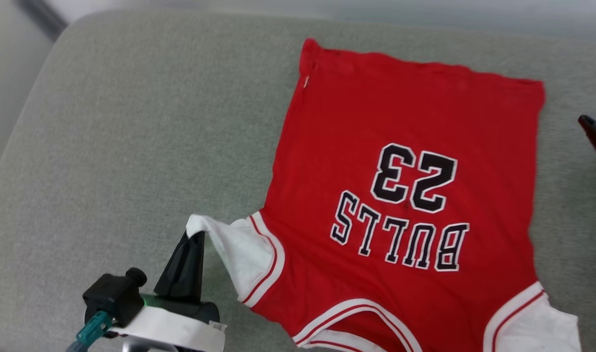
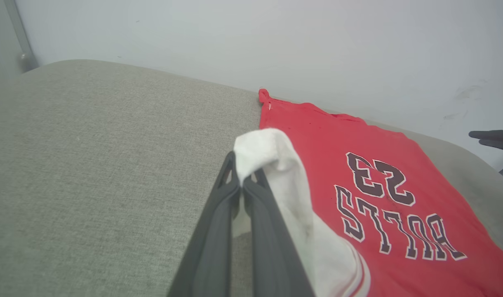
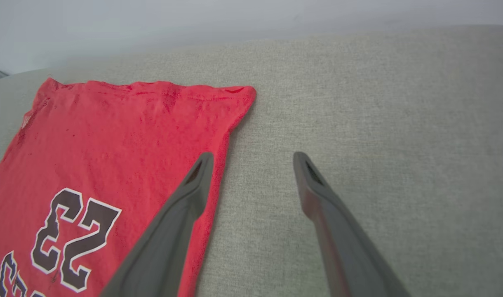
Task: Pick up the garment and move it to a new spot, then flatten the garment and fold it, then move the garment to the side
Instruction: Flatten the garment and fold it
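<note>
The red cloth basketball shirt [image 1: 400, 161] with a black "23" lies flat on the soft grey fabric cushion [image 1: 132, 146], near its far edge and right side. The left gripper [image 1: 196, 237] is pinching the shirt's white sleeve [image 1: 239, 254] and holds its tip up a little. The right gripper [image 3: 255, 156] is spread wide at the shirt's side edge.

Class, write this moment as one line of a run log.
garment: spread print-up on grey cushion | left gripper: shut on garment's white sleeve | right gripper: open, at garment's side edge, holding nothing
</note>
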`<state>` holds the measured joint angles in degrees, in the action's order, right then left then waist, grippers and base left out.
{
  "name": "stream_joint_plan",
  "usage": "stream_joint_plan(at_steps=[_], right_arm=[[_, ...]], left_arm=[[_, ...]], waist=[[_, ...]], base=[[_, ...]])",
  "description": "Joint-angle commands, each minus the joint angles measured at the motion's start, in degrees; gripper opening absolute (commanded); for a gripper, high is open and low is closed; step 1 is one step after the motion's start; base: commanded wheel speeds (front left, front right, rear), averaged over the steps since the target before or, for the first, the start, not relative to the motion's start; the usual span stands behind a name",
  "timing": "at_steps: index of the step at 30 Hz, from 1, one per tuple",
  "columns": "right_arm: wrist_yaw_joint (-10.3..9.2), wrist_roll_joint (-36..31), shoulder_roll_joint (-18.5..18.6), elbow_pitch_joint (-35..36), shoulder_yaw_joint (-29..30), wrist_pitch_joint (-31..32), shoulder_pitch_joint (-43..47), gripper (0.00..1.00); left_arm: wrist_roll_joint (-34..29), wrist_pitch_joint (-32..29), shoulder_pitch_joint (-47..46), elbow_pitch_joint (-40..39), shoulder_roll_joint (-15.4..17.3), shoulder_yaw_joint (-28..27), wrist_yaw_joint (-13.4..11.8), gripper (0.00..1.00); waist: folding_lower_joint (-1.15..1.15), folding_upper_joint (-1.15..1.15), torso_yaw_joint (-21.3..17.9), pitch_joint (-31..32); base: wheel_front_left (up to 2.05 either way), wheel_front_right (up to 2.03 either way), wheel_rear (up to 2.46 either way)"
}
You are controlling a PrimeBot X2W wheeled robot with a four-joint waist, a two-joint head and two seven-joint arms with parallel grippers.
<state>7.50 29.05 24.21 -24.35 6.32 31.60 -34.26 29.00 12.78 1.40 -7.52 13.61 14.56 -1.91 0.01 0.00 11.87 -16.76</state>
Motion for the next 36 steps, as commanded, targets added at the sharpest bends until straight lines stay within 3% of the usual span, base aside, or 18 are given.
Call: stream_joint_plan(at_steps=[1,6,11,19,20,21,22,31,36], right_arm=[[-0.02,-0.2,0.7,-1.1,0.1,2.4,-2.1,1.0],[-0.03,-2.3,2.2,-5.0,1.5,12.5,-11.3,1.0],[-0.02,-5.9,1.6,-7.2,2.9,16.3,-17.0,1.0],[-0.02,-8.5,-1.1,-13.1,2.2,23.1,-15.7,1.0],[-0.02,-8.7,-1.6,-13.8,2.5,24.3,-15.1,0.92],[-0.03,-9.0,-2.0,-14.3,2.7,25.3,-14.8,0.33],[-0.03,-9.4,-2.1,-14.6,2.9,26.0,-14.6,0.0],[-0.04,-12.0,0.4,-11.4,3.6,27.6,-16.2,0.0],[-0.03,-11.6,2.5,-6.6,0.4,27.7,-14.3,0.0]], left_arm=[[-0.1,0.3,-1.4,-0.3,-0.4,0.2,0.4,0.0],[0.1,0.8,-4.8,0.1,-1.1,1.3,2.3,0.0],[-0.2,1.3,-7.7,0.8,-1.7,2.3,4.0,0.0],[-0.5,1.9,-10.3,2.9,-2.7,3.1,5.5,0.0],[-0.6,2.0,-10.4,3.2,-2.7,3.1,5.6,0.0],[-0.6,2.1,-10.5,3.5,-2.8,3.1,5.8,0.0],[-0.6,2.0,-10.7,3.7,-2.9,3.1,5.8,0.0],[0.0,2.2,-9.3,6.5,-2.2,2.3,5.9,0.0],[0.5,2.1,-7.1,8.6,-1.0,0.2,4.6,0.0]], waist=[[-0.01,0.0,3.3,-3.8],[-0.01,0.0,6.4,-8.3],[-0.01,0.0,8.4,-12.3],[-0.01,0.0,9.1,-15.0],[-0.01,0.0,9.0,-15.0],[-0.01,0.0,9.0,-15.0],[-0.01,0.0,9.0,-14.9],[-0.01,0.0,7.0,-9.5],[-0.01,0.0,3.7,-3.9]], base=[[0.0,0.0,0.0],[0.0,0.0,0.0],[0.0,0.0,0.0],[0.0,0.0,0.0],[0.0,0.0,0.0],[0.0,0.0,0.0],[0.0,0.0,0.0],[0.0,0.0,0.0],[0.0,0.0,0.0]])
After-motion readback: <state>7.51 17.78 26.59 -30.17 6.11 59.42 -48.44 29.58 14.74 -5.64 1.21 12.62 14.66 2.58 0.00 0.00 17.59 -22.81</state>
